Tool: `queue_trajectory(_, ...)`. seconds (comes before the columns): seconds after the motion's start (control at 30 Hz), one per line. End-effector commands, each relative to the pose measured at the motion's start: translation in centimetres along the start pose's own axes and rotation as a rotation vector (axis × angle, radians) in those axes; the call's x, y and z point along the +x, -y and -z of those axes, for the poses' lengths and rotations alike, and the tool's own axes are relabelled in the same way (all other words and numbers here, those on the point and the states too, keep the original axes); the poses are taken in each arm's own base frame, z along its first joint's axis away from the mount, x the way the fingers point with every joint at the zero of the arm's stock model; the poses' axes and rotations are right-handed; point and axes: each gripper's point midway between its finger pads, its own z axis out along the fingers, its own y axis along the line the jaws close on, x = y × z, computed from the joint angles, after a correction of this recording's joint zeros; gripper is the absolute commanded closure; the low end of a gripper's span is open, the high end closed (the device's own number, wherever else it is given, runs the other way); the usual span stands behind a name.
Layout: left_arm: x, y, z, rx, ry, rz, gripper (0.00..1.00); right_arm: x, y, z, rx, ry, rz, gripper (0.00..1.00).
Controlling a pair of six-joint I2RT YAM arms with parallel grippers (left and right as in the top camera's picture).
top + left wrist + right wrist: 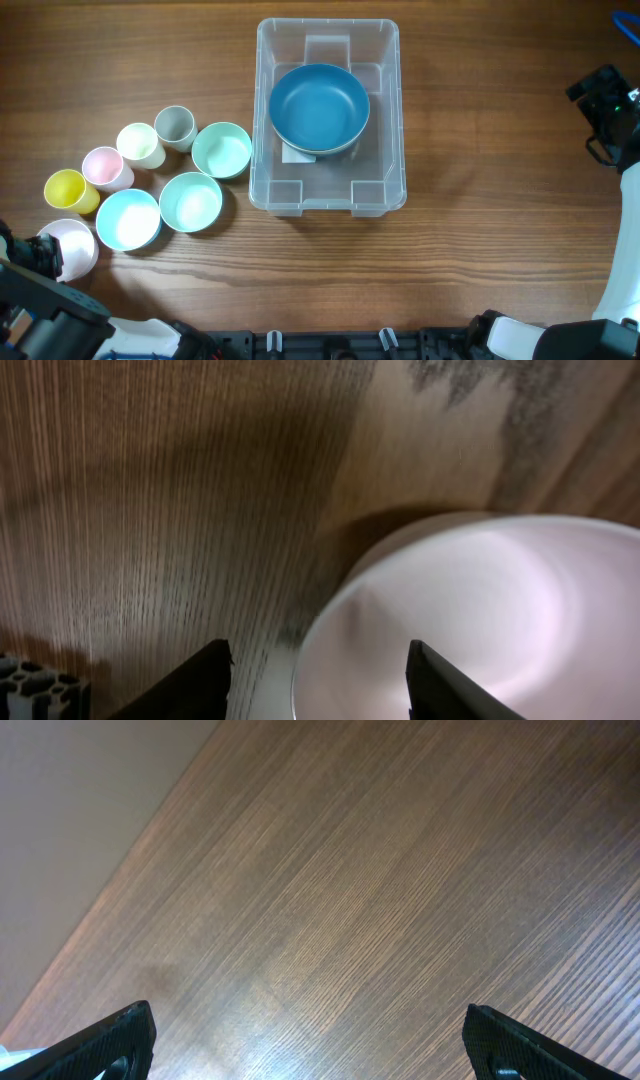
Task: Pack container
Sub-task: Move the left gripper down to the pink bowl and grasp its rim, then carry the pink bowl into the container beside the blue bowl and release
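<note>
L pincer (320, 650) half-spread, prob. straddling bowl (480, 600) rim

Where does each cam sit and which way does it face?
Overhead: fixed above the table, straight down on the container holding the blue bowl; left arm, right arm at the edges.
Left wrist: on left arm, down at the pale pink bowl; left gripper straddles its rim.
Right wrist: on right arm, down at bare table; right gripper shows.
Shared: overhead and left wrist both show the pale pink bowl.
</note>
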Motion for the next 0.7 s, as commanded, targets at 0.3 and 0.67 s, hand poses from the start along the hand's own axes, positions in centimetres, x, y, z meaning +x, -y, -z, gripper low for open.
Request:
queue_trajectory(0.3,-0.2,-0.8,-1.2,-0.06,0.001,0.0,0.96,0.0,0.1,-0.2,0.005,-0.003,-0.011,0.0)
queue_trajectory(0.67,-0.7,-2.1,3.9,0.023,0.012,0.069,0.96,0.0,0.1,-0.2,0.005,-0.003,-0.011,0.0)
